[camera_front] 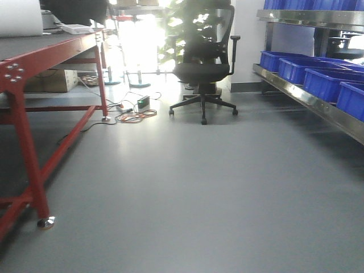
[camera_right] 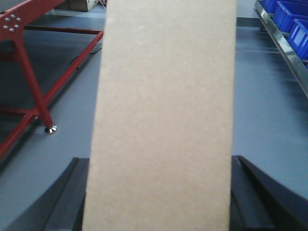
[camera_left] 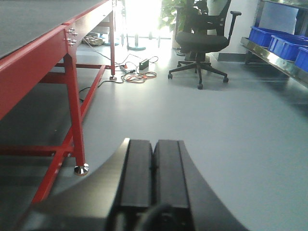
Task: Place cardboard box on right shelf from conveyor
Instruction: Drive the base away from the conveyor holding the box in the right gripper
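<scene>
No readable text, labels or numbers anywhere. Plain unmarked face on the cardboard box (camera_right: 163, 115). Nothing legible on the blue bins (camera_front: 323, 84).

- Cardboard box (camera_right: 161, 120): plain tan-brown, smooth, unmarked, tall and narrow. It stands roughly upright with one broad face filling the centre of the right wrist view. It is clear of the floor, over the aisle, and rests on neither the belt nor the rack.
- Conveyor (camera_front: 28, 45): flat dark grey belt on a glossy red frame with bolted corner plates and red legs. It runs along the left side of the aisle.
- Right shelf (camera_front: 296, 94): stainless-steel rack with a broad reflective front lip. It runs along the right side, well apart from the conveyor.
</scene>
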Motion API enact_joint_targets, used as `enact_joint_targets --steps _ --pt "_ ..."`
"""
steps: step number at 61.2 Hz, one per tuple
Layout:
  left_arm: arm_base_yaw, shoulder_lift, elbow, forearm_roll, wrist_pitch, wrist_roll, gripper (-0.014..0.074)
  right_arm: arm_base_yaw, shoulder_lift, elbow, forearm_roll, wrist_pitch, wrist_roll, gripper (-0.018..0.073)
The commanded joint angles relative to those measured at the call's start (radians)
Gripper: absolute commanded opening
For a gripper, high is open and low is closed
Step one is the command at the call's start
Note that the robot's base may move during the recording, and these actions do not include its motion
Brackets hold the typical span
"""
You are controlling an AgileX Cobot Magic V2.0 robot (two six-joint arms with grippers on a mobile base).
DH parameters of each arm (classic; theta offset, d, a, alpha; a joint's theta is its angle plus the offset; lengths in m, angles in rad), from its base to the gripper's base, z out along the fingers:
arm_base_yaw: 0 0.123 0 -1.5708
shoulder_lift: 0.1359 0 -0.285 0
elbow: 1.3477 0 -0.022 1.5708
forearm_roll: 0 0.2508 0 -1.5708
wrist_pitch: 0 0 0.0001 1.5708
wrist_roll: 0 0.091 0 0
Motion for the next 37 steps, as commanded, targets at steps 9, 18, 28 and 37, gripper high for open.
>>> enact_joint_targets --steps 9,18,28,37 --pt "0.008 -0.015 0.01 -0.006 -0.087 0.0 -0.0116 -0.006 0.011 -0.026 -0.032 -0.093 -0.005 0.0189" --pt "0.002 -0.015 0.01 -0.006 -0.087 0.0 -0.0116 -0.006 0.011 -0.026 -0.032 -0.093 -0.005 0.0189" --pt "0.0 -0.015 0.01 -0.006 -0.087 0.0 -0.0116 -0.006 0.011 -0.026 -0.032 -0.093 -0.005 0.0189" --pt "0.0 -0.015 0.01 -0.006 -0.087 0.0 -0.0116 -0.006 0.011 -0.026 -0.032 -0.093 -0.005 0.0189"
